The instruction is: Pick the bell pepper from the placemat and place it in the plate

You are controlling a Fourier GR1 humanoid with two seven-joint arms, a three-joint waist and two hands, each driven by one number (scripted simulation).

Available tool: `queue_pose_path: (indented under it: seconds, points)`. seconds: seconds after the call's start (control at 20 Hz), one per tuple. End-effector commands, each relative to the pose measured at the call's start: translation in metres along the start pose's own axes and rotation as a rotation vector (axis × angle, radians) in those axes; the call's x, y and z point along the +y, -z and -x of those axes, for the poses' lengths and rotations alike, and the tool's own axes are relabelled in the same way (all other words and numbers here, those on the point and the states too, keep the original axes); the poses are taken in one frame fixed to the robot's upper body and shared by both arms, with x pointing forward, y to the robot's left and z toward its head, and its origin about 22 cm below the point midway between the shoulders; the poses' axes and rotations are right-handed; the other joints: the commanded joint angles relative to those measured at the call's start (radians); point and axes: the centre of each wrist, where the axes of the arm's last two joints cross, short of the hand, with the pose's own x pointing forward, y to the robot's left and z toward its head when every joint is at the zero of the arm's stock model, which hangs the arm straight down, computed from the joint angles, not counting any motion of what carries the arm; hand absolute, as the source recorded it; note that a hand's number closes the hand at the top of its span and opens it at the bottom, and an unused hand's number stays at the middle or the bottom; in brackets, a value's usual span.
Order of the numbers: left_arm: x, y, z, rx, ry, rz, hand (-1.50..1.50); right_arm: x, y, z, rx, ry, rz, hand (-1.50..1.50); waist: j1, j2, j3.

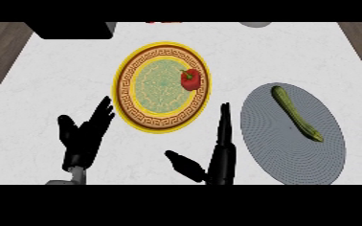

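Head view shows the bell pepper (pixel 189 79) already on the plate (pixel 127 84), my right hand (pixel 220 148) empty with fingers straight, so placing looks done; next, I retreat toward the tabletop's near edge.

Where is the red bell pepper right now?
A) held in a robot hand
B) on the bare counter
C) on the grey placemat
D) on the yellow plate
D: the bell pepper sits on the right side of the plate, while only a long green vegetable lies on the placemat.
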Motion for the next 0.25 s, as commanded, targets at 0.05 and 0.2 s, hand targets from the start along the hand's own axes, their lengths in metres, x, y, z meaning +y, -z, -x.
queue_pose_path:
  seconds: [0.05, 0.2]
  points:
    - [0.001, -0.002, 0.001, 0.039, 0.0, 0.006, 0.0, 0.004, -0.028, -0.001, 0.02, -0.031, -0.017, -1.5, 0.001, 0.003, -0.004]
    - [-0.006, 0.009, 0.003, 0.056, -0.005, 0.006, 0.0, -0.008, -0.03, 0.008, 0.026, -0.028, -0.01, -1.5, 0.001, 0.005, -0.004]
